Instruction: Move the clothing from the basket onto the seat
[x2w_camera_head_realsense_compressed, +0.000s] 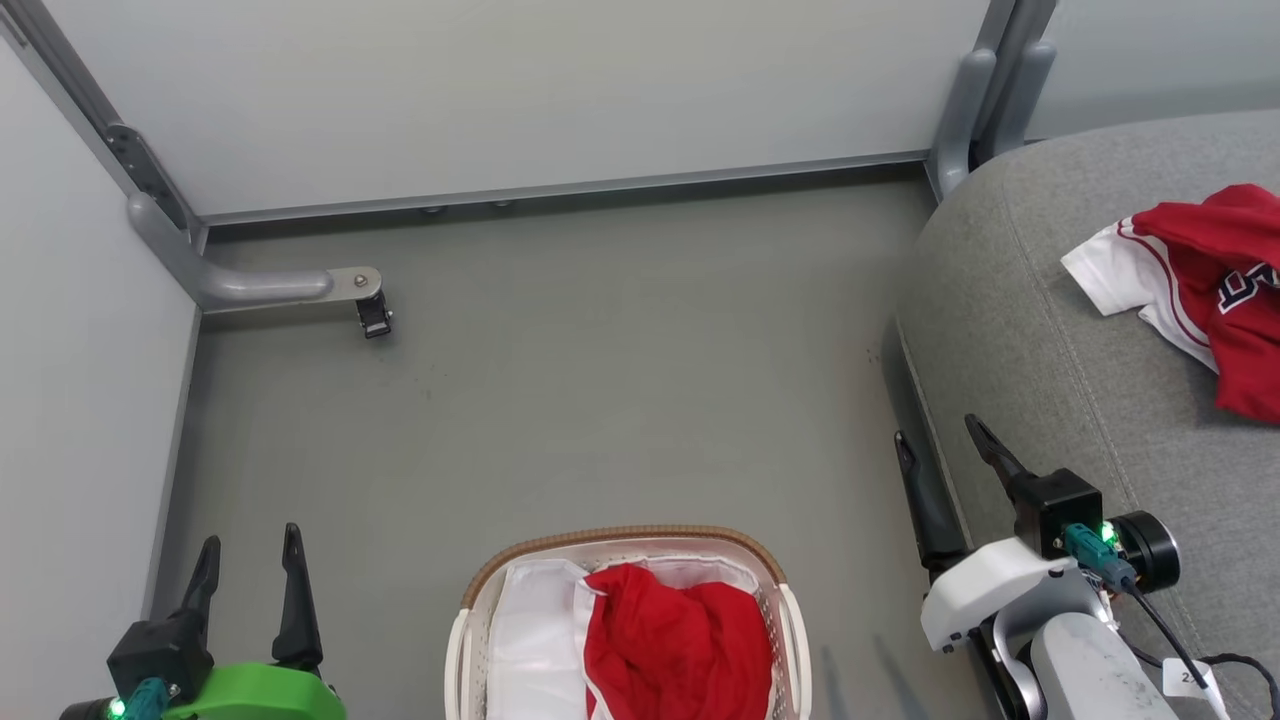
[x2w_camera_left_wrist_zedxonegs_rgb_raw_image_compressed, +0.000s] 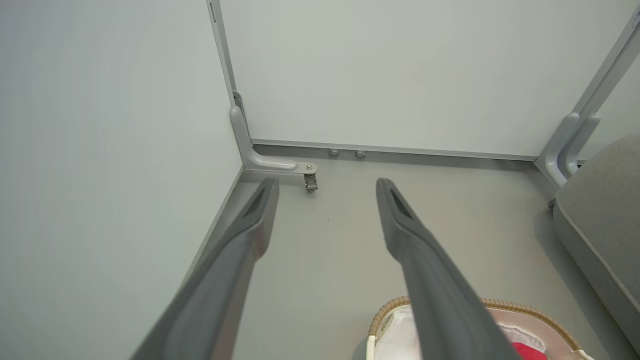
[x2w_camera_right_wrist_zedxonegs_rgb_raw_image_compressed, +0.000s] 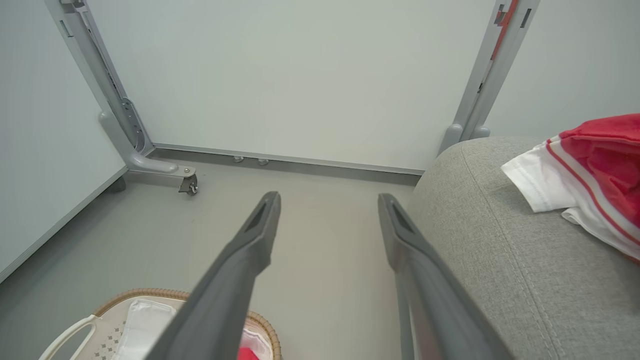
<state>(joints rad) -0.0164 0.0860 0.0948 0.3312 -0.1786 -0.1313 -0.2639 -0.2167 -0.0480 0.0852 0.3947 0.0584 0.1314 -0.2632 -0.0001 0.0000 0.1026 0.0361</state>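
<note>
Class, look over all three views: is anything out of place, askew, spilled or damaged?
Nothing is spilled or damaged. The red jersey with white sleeves lies crumpled on the grey fabric seat; the plainer red garment sits bunched in the white perforated plastic basket.

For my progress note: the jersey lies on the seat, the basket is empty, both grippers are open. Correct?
No: the head view shows a red garment in the basket. The jersey lies on the seat; left gripper and right gripper are open.
</note>
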